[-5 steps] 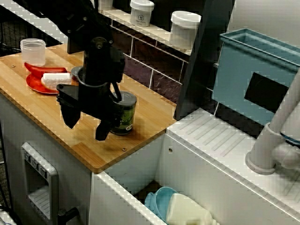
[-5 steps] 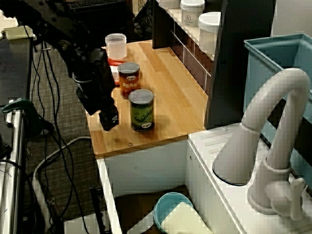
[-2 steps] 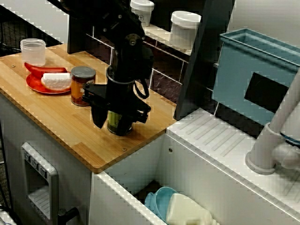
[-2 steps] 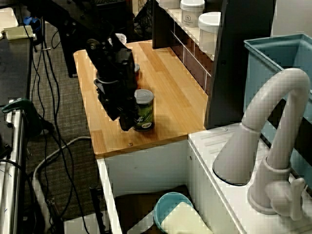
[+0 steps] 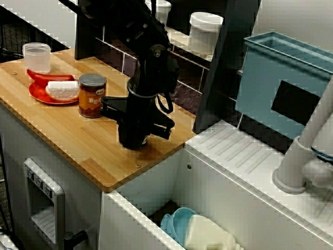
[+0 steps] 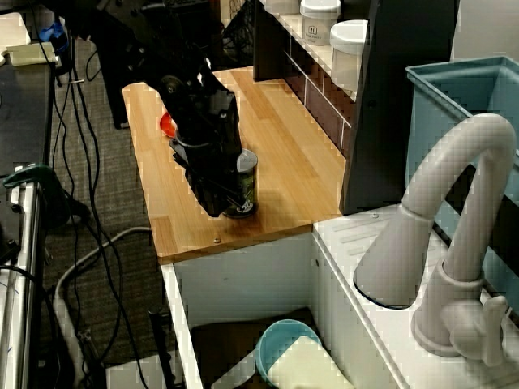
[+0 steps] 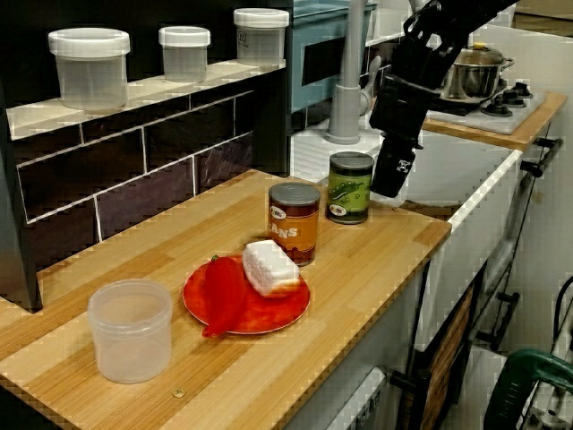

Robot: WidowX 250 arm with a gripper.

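Observation:
A green-labelled can [image 6: 246, 180] stands upright near the sink end of the wooden counter [image 5: 62, 140]. My gripper [image 6: 222, 197] is down at this can, closing, with its fingers on either side of it. From the counter's far end the can [image 7: 349, 186] shows whole, one black finger [image 7: 392, 172] just to its right with a thin gap. In the front view the gripper [image 5: 134, 138] hides the can. An orange-labelled can [image 5: 92, 95] stands a little way left of it.
A red plate [image 5: 39, 94] with a red pepper and a white block, and a clear plastic cup [image 5: 37, 57], sit further along the counter. White jars [image 5: 204, 31] line the back shelf. The sink holds a blue bowl [image 6: 280, 347], beside a faucet [image 6: 454, 243] and a blue rack [image 5: 281, 78].
The gripper moved from the counter's front edge toward the back and right, to the green can, uncovering the orange can. Neither can has moved.

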